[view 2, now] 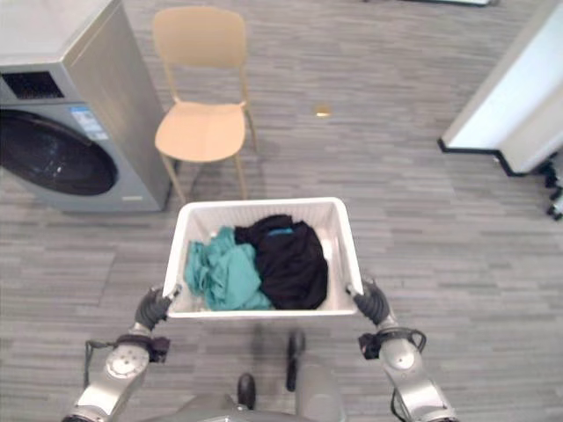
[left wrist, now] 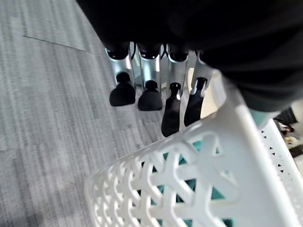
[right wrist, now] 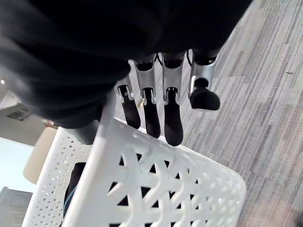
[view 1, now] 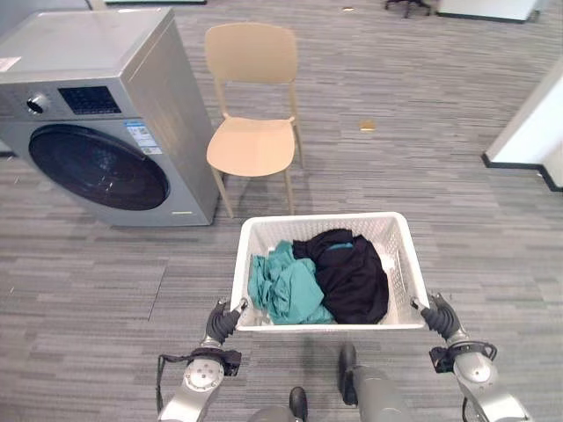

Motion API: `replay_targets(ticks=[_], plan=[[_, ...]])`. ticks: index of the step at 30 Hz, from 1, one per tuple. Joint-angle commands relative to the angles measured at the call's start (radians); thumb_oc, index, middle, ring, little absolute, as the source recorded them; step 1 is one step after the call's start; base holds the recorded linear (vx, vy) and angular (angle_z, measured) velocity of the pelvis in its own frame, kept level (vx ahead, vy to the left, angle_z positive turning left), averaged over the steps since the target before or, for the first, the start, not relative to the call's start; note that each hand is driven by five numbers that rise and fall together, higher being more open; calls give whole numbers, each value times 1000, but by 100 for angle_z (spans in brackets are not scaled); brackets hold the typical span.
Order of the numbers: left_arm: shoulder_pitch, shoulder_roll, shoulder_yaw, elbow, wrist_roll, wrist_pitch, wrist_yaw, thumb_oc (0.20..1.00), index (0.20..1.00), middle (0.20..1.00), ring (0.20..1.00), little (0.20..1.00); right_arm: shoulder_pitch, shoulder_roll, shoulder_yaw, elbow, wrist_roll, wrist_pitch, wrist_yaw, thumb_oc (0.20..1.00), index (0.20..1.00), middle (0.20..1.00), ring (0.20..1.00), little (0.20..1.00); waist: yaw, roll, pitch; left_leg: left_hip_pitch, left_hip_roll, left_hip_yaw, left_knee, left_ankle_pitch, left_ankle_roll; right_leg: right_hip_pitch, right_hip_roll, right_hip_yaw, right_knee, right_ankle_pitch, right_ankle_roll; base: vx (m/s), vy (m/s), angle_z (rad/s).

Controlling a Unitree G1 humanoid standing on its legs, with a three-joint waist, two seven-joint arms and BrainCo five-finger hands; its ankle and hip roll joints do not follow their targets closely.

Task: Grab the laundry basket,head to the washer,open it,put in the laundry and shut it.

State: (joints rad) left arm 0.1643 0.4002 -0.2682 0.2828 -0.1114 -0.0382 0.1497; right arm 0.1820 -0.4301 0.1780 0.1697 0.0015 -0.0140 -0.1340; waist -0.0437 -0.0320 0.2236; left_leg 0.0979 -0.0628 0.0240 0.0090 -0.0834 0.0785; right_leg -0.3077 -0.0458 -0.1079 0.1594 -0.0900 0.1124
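Note:
I hold the white laundry basket (view 1: 264, 234) off the floor in front of me, one hand at each near corner. My left hand (view 1: 222, 322) curls on the left rim and my right hand (view 1: 440, 316) on the right rim. In the left wrist view its fingers (left wrist: 173, 109) hook over the basket's lattice edge (left wrist: 189, 179). The right wrist view has its fingers (right wrist: 151, 113) on the basket's rim (right wrist: 142, 189). Inside lie teal clothes (view 1: 286, 286) and a black garment (view 1: 352, 272). The grey washer (view 1: 114, 70) stands at the far left, its round dark door (view 1: 98, 167) shut.
A beige chair (view 1: 252, 141) stands right beside the washer, ahead of the basket. A white partition with a dark base (view 1: 528, 132) is at the right. A small tan object (view 1: 367, 126) lies on the grey carpet beyond the chair.

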Motion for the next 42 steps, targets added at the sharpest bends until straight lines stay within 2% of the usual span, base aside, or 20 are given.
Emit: replay_targets(ticks=[1, 3, 4, 5, 7, 9, 11, 12, 13, 14, 20, 23, 26, 29, 30, 33, 37, 39, 40, 42], plan=[[-18, -34, 34, -129, -56, -111, -22, 200, 200, 200, 200, 200, -23, 16, -17, -86, 91, -124, 60, 200, 200, 200, 200, 200, -5, -21, -54, 3, 47, 87, 145, -63, -98, 183, -14, -29, -76, 92, 7, 272, -146, 86], [-27, -40, 28, -126, -67, -108, -30, 200, 200, 200, 200, 200, -28, 4, -30, -83, 100, -130, 50, 200, 200, 200, 200, 200, -5, -24, -50, -74, 75, 93, 327, -22, -136, 225, -24, -59, -91, 87, -19, 209, -148, 113], [-23, -42, 30, -128, -71, -107, -35, 200, 200, 200, 200, 200, -25, -5, -38, -87, 105, -128, 47, 200, 200, 200, 200, 200, -1, -26, -46, -117, 111, 129, 391, 6, -139, 265, -24, -80, -109, 66, -36, 160, -111, 81], [-23, -42, 30, -129, -71, -107, -35, 200, 200, 200, 200, 200, -24, -5, -38, -87, 105, -128, 47, 200, 200, 200, 200, 200, -2, -25, -46, -118, 113, 127, 395, 4, -139, 266, -23, -81, -110, 66, -37, 169, -76, 71], [-23, -45, 26, -126, -75, -104, -35, 200, 200, 200, 200, 200, -7, -10, -49, -90, 106, -126, 39, 200, 200, 200, 200, 200, 1, -29, -45, -148, 145, 185, 341, -3, -122, 303, -30, -109, -129, 46, -39, 165, -17, 50], [-24, -43, 25, -126, -75, -104, -38, 200, 200, 200, 200, 200, -4, -12, -53, -91, 105, -122, 39, 200, 200, 200, 200, 200, 1, -29, -47, -149, 146, 192, 314, -6, -118, 312, -31, -115, -133, 41, -39, 166, 22, 25], [-24, -38, 21, -127, -66, -99, -42, 200, 200, 200, 200, 200, 7, -17, -66, -90, 99, -117, 34, 200, 200, 200, 200, 200, 6, -26, -51, -214, 156, 219, 191, 45, -127, 358, -30, -134, -148, 4, -32, 381, 87, 19], [-21, -39, 24, -129, -63, -95, -38, 200, 200, 200, 200, 200, 6, -15, -67, -89, 96, -114, 28, 200, 200, 200, 200, 200, 13, -15, -53, -251, 176, 217, 125, 100, -153, 391, -18, -126, -147, -34, -31, 279, 80, 31], [-20, -39, 24, -130, -63, -95, -38, 200, 200, 200, 200, 200, 6, -15, -67, -89, 95, -114, 27, 200, 200, 200, 200, 200, 14, -14, -51, -254, 178, 228, 114, 125, -148, 383, -18, -134, -145, -23, -36, 405, 141, 23], [-14, -42, 28, -130, -64, -91, -34, 200, 200, 200, 200, 200, 6, -12, -66, -92, 90, -114, 24, 200, 200, 200, 200, 200, 24, -5, -52, -264, 191, 213, 45, 169, -158, 411, -10, -126, -139, -46, -33, 165, 78, 1], [-20, -39, 28, -136, -78, -91, -19, 200, 200, 200, 200, 200, -5, -8, -60, -88, 83, -113, 24, 200, 200, 200, 200, 200, 48, 4, -64, -302, 207, 154, 18, 208, -171, 470, -35, -88, -82, -101, -16, 376, 212, -16], [-40, -32, 19, -122, -72, -90, -18, 200, 200, 200, 200, 200, -7, 3, -54, -84, 75, -113, 27, 200, 200, 200, 200, 200, 53, -4, -79, -303, 178, 147, 77, 171, -148, 489, -94, -66, -12, -102, 16, 283, 224, -31], [-54, -6, 16, -126, -68, -87, -19, 200, 200, 200, 200, 200, -24, 13, -41, -92, 66, -111, 38, 200, 200, 200, 200, 200, 45, -18, -70, -261, 135, 161, 95, 116, -96, 377, -154, -15, 213, 36, 35, 238, 287, -34], [-71, 10, 23, -118, -67, -90, -10, 200, 200, 200, 200, 200, -46, 28, -19, -94, 62, -119, 38, 200, 200, 200, 200, 200, 35, 0, -45, -208, 129, 184, 89, 69, -63, 249, -170, -16, 353, 90, 25, 178, 210, -7], [-71, 7, 25, -117, -77, -94, -9, 200, 200, 200, 200, 200, -52, 28, -10, -88, 65, -116, 43, 200, 200, 200, 200, 200, 20, 4, -28, -160, 114, 185, 70, 50, -59, 183, -134, -37, 333, 50, 8, 207, 144, 4], [-68, 9, 29, -120, -82, -97, -14, 200, 200, 200, 200, 200, -60, 26, -8, -79, 74, -112, 45, 200, 200, 200, 200, 200, 5, 2, -12, -117, 100, 184, 50, 33, -61, 134, -87, -75, 240, 28, 6, 236, 60, 6], [-71, 3, 38, -116, -79, -102, -16, 200, 200, 200, 200, 200, -67, 23, -15, -56, 84, -113, 43, 200, 200, 200, 200, 200, -14, -15, 3, -58, 72, 179, 25, 0, -75, 89, -62, -195, 31, 76, 24, 245, -34, 3], [-71, 0, 35, -113, -65, -110, -29, 200, 200, 200, 200, 200, -45, 19, -29, -61, 92, -119, 46, 200, 200, 200, 200, 200, -28, -27, -9, -46, 60, 153, 52, -32, -88, 131, -40, -158, -63, 73, 16, 331, -143, 50], [-62, -16, 29, -110, -58, -112, -37, 200, 200, 200, 200, 200, -23, 9, -43, -60, 100, -125, 46, 200, 200, 200, 200, 200, -32, -34, -15, -58, 66, 163, 161, -76, -107, 180, -32, -128, -82, 79, -10, 243, -128, 96], [-60, -22, 27, -113, -60, -112, -40, 200, 200, 200, 200, 200, -23, 1, -47, -60, 101, -129, 42, 200, 200, 200, 200, 200, -32, -34, -16, -75, 84, 178, 231, -81, -126, 205, -35, -143, -97, 84, -20, 165, -115, 78]])
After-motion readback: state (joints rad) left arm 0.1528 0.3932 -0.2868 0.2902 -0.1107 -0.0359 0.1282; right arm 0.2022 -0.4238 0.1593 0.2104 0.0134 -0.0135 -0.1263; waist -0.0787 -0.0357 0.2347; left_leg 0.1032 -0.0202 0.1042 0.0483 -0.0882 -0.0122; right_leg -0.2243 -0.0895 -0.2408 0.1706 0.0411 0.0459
